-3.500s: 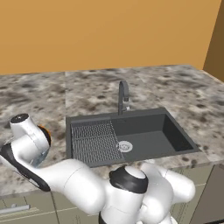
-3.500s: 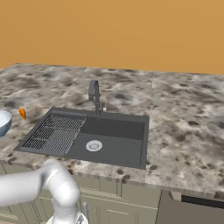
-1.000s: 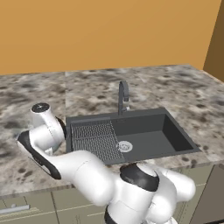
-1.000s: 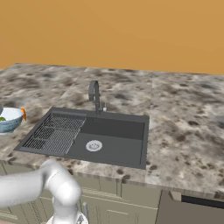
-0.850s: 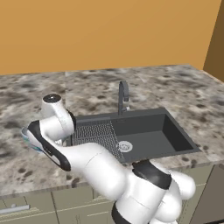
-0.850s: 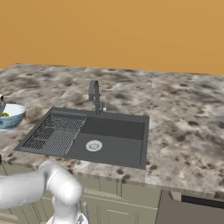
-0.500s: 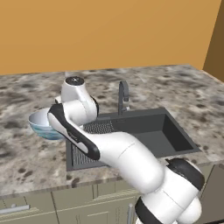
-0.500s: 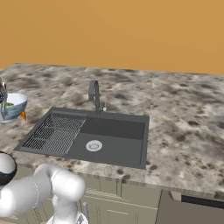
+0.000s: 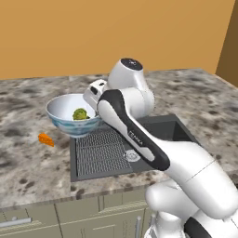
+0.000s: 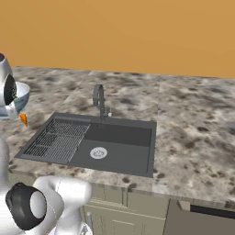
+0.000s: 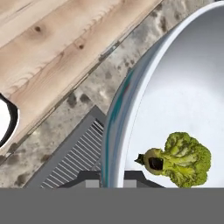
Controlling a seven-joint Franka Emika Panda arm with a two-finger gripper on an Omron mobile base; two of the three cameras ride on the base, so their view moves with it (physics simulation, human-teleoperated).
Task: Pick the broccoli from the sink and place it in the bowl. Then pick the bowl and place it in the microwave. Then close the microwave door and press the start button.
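The white bowl [image 9: 65, 113] with a blue-green pattern hangs in the air over the counter, just left of the sink [image 9: 160, 135]. My gripper [image 9: 95, 108] is shut on its right rim. The yellow-green broccoli [image 9: 80, 114] lies inside the bowl. In the hand view the bowl's rim [image 11: 114, 122] runs between my fingertips [image 11: 91, 176], with the gripper [image 11: 111, 177] clamped on it and the broccoli [image 11: 186, 159] on the white inside. From the right base view the bowl [image 10: 22, 94] peeks out behind my hand at the far left. The microwave and its door are out of view.
A small orange object [image 9: 45, 139] lies on the speckled counter below the bowl. The sink has a ribbed rack [image 9: 100, 151] on its left half, a silver drain [image 10: 98, 153] and a dark faucet [image 10: 99, 102] behind it. An orange wall backs the counter.
The arm has swung right and upward, carrying the bowl with the broccoli from the far left of the counter to the sink's left edge.
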